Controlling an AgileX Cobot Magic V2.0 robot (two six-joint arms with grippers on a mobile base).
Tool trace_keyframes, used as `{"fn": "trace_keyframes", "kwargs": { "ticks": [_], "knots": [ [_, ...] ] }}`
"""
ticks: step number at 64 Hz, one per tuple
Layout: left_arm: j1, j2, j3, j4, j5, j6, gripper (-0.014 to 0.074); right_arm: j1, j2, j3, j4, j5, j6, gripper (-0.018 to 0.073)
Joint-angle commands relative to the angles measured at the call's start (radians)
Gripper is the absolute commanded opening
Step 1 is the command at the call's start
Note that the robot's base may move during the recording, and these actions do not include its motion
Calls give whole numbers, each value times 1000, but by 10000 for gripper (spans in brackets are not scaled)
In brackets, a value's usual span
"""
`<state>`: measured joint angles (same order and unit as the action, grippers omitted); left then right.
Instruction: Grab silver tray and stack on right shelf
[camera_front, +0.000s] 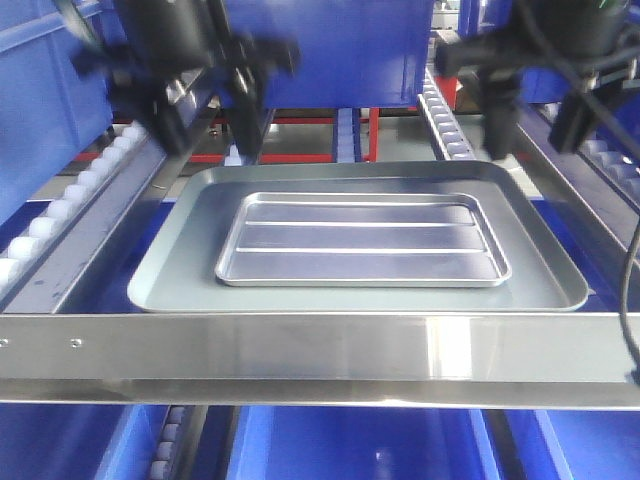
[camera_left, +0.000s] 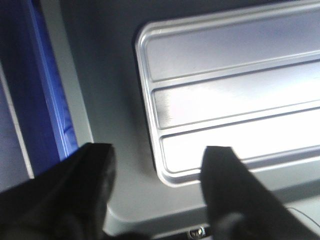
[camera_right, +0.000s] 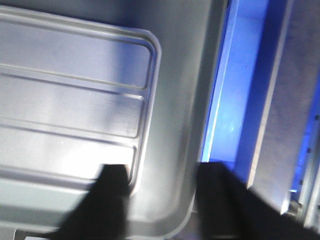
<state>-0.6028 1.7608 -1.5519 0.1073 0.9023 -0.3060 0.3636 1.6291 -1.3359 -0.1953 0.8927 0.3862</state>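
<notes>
The left tool (camera_left: 157, 185) and right tool (camera_right: 160, 200) both hang with fingers spread and bare above the shiny ribbed rectangular silver tray (camera_front: 362, 240). That tray lies nested inside a larger dull-grey flat tray (camera_front: 170, 265), behind the sloping roller shelf's brushed-steel front bar (camera_front: 320, 345).

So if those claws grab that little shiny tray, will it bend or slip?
Probably stiff: the silver tray has raised ribs and a rolled rim. Likely slippery, since it is polished metal resting on the smooth grey tray. It looks thin and shallow, so probably light.
</notes>
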Motion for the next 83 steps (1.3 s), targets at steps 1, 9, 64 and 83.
{"fn": "trace_keyframes", "kwargs": {
  "ticks": [1,9,64,83],
  "knots": [
    [-10,-146,30,9,-53,22,111,-8,-101,-13,-27,-11,-28,118],
    [-8,-263,195,16,-119,22,-76,-4,-179,61,-27,-21,-70,66],
    [-8,-1164,1078,16,-674,22,-92,-4,-1062,783,-27,-398,-101,66],
    [-8,-1548,1078,16,-625,22,-92,-4,-1421,783,-27,-385,-125,66]
  ]
}}
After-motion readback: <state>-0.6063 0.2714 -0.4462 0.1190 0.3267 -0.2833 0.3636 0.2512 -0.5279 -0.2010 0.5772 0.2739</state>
